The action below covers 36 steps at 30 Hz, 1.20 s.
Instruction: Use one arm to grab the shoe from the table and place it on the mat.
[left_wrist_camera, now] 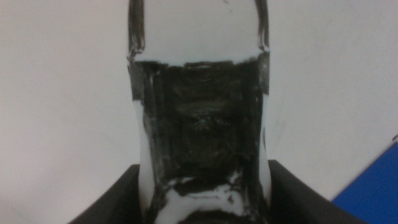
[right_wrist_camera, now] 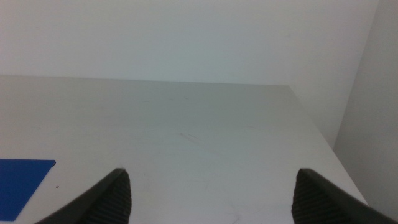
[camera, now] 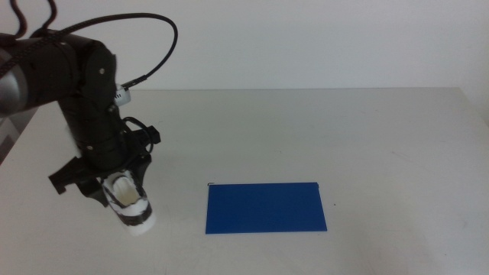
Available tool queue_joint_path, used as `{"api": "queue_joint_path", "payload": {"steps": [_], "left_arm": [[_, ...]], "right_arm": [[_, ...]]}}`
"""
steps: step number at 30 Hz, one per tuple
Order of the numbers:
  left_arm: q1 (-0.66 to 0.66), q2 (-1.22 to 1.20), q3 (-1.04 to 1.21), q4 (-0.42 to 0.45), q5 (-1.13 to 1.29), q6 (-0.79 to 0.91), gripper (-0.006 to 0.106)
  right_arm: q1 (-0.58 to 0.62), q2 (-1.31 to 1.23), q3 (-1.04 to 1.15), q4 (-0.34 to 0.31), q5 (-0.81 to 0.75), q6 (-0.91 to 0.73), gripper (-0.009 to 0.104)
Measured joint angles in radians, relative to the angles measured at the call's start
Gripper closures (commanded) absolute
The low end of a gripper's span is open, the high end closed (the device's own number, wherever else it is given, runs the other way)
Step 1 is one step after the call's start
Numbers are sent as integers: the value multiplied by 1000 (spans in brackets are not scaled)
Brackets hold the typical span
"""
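In the upper left of the middle view, the black jointed robot arm, with its bulky glossy housing and looped cable, is bending down over the large matte white tabletop. Its black left gripper is pinching the small white sneaker with black panels and a white sole, one dark jaw on either side of the shoe. The sneaker is sitting at the left of the frame, with its sole toward the bottom edge; whether it is touching the table or hanging just above it cannot be told from here.

The thin, flat dark-blue rectangular mat is lying near the lower centre of the frame, smooth and unmarked, apart from the shoe and to its right, with bare tabletop between them.

In the left wrist view, the sneaker's black textured panel is filling the middle of the frame between the two slim jaws, white edging showing above and below it, and a corner of the blue mat is showing at the lower right.

In the right wrist view, the right gripper is waiting with its ribbed dark jaws spread wide over bare table, a corner of the blue mat at the lower left.
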Motion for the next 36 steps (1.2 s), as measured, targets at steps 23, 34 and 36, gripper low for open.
{"api": "queue_joint_path", "payload": {"steps": [23,34,36], "left_arm": [[-344,241,-392,-26,91,-300,102],[-437,411,-630,-31,119,-329,102],[-438,422,-641,-33,118,-334,102]], "right_arm": [[0,0,0,0,0,0,29],[0,0,0,0,0,0,29],[0,0,0,0,0,0,29]]}}
